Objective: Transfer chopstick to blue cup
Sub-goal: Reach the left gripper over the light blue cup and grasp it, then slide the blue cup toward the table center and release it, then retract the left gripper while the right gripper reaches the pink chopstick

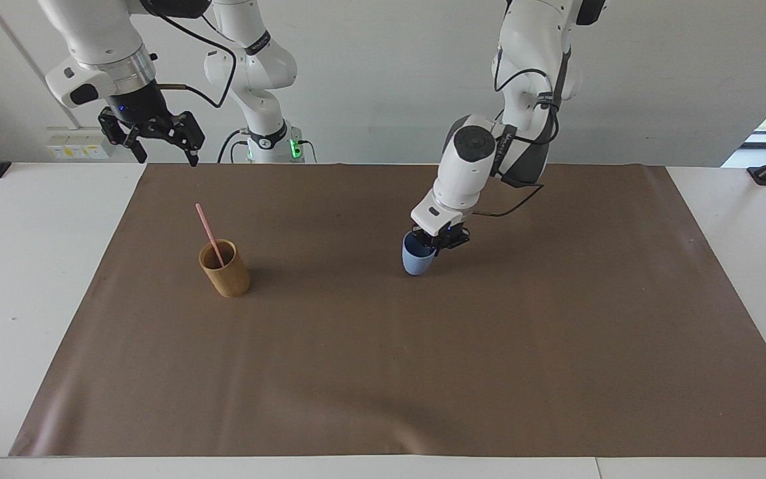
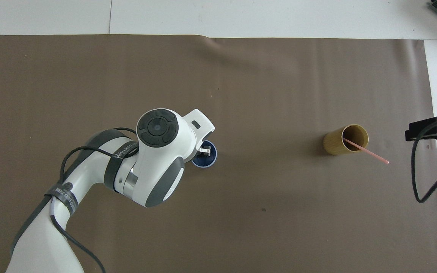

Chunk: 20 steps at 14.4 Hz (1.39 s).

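Pink chopstick (image 1: pixel 209 234), likely light, stiff; grip its exposed upper end. Left gripper (image 1: pixel 437 241) pinches blue cup (image 1: pixel 417 255) rim, mid-frame; right gripper (image 1: pixel 151 133) open, upper left.

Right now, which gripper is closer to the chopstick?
Right. The right gripper hangs open above the mat's edge near the wooden cup holding the chopstick; the left gripper grips the blue cup at mid-mat.

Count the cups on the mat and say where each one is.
2. The blue cup is near the mat's middle, gripped at its rim by the left gripper. The wooden cup, holding the chopstick, stands toward the right arm's end.
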Tool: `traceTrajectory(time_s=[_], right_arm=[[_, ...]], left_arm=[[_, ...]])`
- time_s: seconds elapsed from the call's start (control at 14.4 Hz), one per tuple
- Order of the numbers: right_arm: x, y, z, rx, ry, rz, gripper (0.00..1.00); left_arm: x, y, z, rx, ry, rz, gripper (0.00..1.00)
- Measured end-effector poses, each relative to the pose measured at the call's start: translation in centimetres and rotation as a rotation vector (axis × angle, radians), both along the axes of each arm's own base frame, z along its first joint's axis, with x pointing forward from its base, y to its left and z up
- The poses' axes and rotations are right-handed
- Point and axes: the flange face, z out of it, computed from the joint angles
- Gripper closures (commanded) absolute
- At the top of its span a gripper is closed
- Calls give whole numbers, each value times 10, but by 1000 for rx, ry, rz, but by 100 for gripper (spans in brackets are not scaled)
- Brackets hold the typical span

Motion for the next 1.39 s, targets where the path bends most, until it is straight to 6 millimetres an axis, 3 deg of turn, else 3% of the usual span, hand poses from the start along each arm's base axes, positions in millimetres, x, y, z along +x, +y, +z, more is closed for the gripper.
traceTrajectory(time_s=[0.07, 0.21, 0.49, 0.69, 0.97, 1.25, 1.39], right_arm=[[0, 0, 0, 0, 0, 0, 0], [0, 0, 0, 0, 0, 0, 0], [0, 0, 0, 0, 0, 0, 0], [0, 0, 0, 0, 0, 1, 0], [0, 1, 0, 0, 0, 1, 0], [0, 1, -6, 0, 12, 1, 0], [5, 1, -32, 1, 33, 11, 0]], left_arm=[[-11, -12, -2, 4, 6, -4, 100], [-23, -23, -6, 10, 14, -6, 1], [-17, -16, 6, 0, -4, 8, 0], [-15, 5, 53, -13, -23, 14, 0], [-12, 92, 140, -7, -12, -33, 0], [4, 184, 184, 20, -32, -50, 0], [18, 219, 209, 23, -73, -36, 0]])
